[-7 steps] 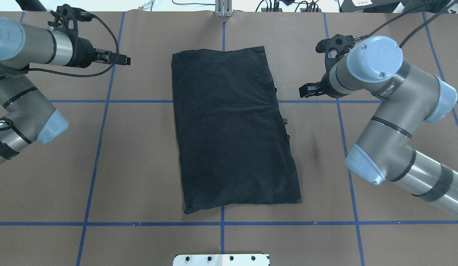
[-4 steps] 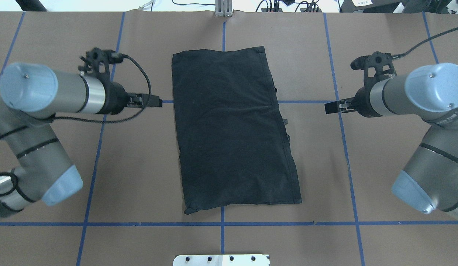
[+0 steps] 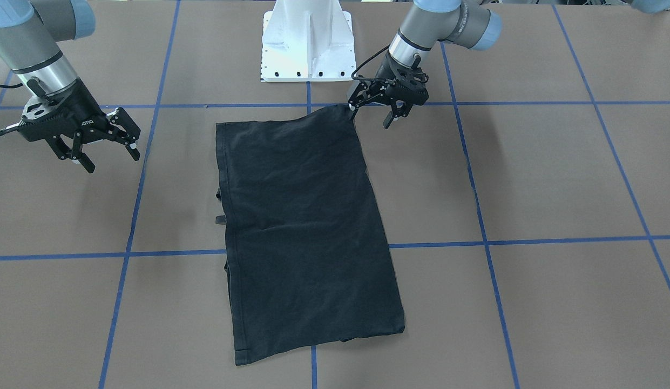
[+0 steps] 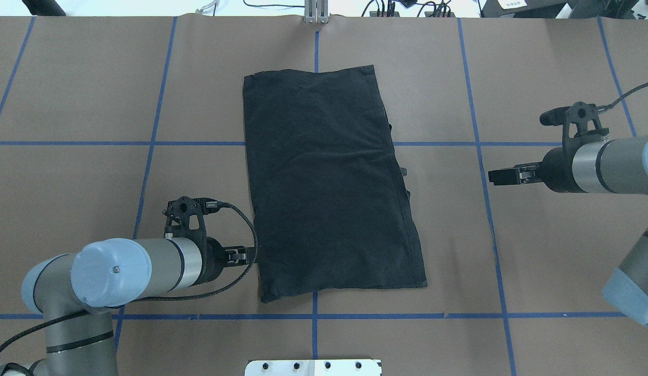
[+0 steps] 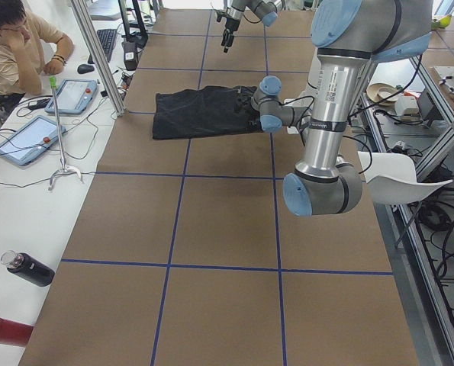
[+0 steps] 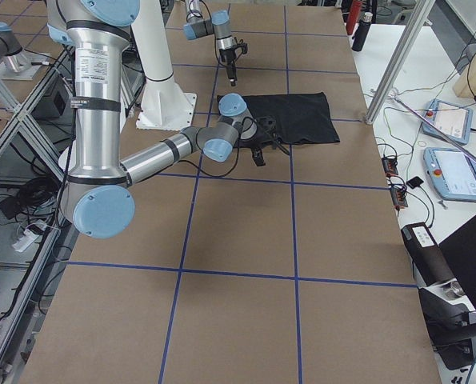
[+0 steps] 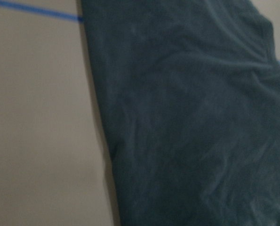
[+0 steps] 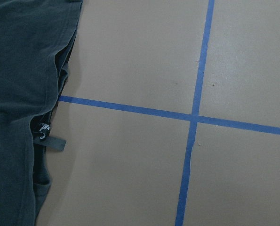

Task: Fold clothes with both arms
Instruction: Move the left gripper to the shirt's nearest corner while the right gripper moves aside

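Note:
The clothes are one black T-shirt (image 4: 329, 183), folded into a long rectangle with a plain black side up, lying flat at the table's middle (image 3: 302, 216). My left gripper (image 4: 252, 254) is low at the shirt's near left corner and open (image 3: 370, 116). One fingertip (image 3: 352, 112) is right at the corner's edge and the other is off the cloth. My right gripper (image 4: 492, 176) hangs open (image 3: 112, 161) over bare table, well to the right of the shirt. The left wrist view shows the shirt (image 7: 191, 117) close up, with no fingers in it. The right wrist view shows the shirt's edge (image 8: 17, 70).
Blue tape lines (image 4: 397, 315) grid the brown table. The white pedestal base (image 3: 308, 38) stands just behind the shirt's near end. A grey label tag (image 8: 55, 142) sticks out of the shirt's right edge. A person (image 5: 17, 38), tablets and bottles (image 5: 28, 268) are at a side bench.
Both arms swung toward the robot's side of the table. The left gripper dropped from the far left to the shirt's near left corner; the right gripper drew back rightward. The shirt has not moved.

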`<state>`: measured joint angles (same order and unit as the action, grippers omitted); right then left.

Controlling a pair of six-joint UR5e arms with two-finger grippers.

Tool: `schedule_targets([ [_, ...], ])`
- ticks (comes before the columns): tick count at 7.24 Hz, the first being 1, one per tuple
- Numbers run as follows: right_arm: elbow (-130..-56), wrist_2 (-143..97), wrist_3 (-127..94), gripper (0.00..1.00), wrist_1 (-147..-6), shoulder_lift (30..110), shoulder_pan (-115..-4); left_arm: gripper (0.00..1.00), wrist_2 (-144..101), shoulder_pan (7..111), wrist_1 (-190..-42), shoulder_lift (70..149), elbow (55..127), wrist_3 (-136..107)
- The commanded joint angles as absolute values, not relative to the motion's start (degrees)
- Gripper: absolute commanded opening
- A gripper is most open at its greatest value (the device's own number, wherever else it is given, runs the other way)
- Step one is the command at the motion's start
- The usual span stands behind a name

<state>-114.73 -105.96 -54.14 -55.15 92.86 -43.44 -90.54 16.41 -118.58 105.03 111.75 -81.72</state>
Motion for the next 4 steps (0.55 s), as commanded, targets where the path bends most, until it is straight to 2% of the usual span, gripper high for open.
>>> schedule_targets([
  [1,-114.5,-105.8,-54.1,1.00,-55.0,92.8,-43.4,0.99,-90.2,13.2,-115.8,105.6,110.8,-83.9],
  [3,-114.6,-105.8,-54.1,1.00,-55.0,92.8,-43.4,0.88,-90.1,9.7,-115.7,106.6,110.3,-86.6],
  [4,-114.5,-105.8,-54.1,1.00,-55.0,92.8,-43.4,0.78,-90.1,9.0,-115.7,107.1,109.3,-86.6],
])
